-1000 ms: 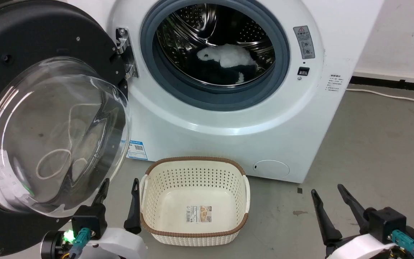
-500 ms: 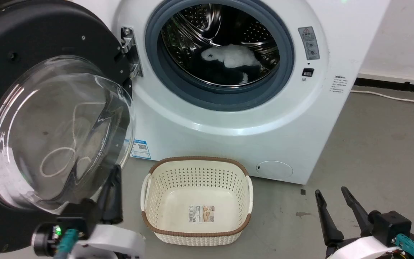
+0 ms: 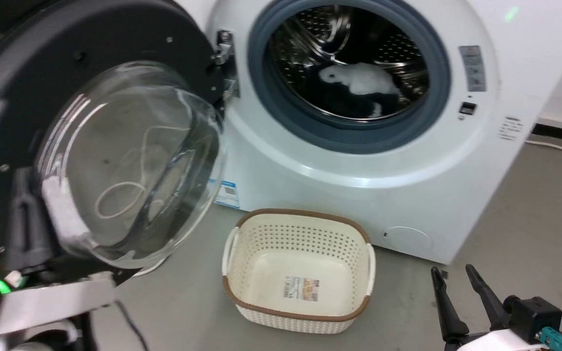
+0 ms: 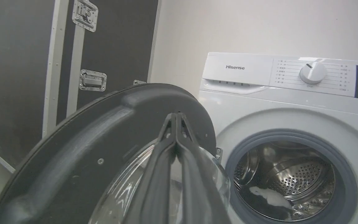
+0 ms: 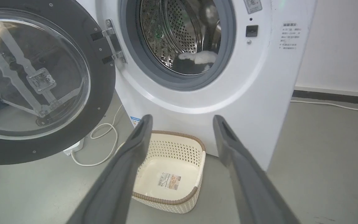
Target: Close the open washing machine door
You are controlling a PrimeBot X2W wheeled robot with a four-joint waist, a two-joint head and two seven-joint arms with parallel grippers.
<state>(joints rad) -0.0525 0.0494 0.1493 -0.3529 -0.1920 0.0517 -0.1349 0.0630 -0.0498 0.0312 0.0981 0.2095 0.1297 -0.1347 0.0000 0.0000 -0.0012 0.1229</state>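
Since a second ago the left jaws have gone from spread to pressed tip to tip, holding nothing, and the left forearm (image 3: 51,297) has swung leftward to the door's lower left; the head camera has turned as well, so the machine's drift rightward in that view is no move of its own; the right jaws are as they were, spread wide and empty, low over the floor (image 3: 530,204).

Farthest left stands a dark flight case (image 4: 20,77); next comes the washing machine door (image 3: 115,39), wide open, its inner face and glass bowl toward the robot, hung on its hinge (image 3: 225,63) left of the drum (image 3: 325,29), where a white plush toy lies; an empty basket (image 3: 300,239) sits on the floor before the machine. Whether the closed jaws touch the door I cannot tell.

To do this step well, I judge, use them as a blunt pusher: get behind the free edge, far from the hinge; keep off the glass; sweep rightward along the door's arc; press until the latch socket (image 3: 466,107) catches.

Of the writing, the Hisense brand name (image 4: 235,67) reads clearly on the panel, left of the dial (image 4: 312,72); the blue label (image 3: 226,191), basket sticker (image 3: 302,287) and warning sticker (image 3: 473,68) are too small to read.
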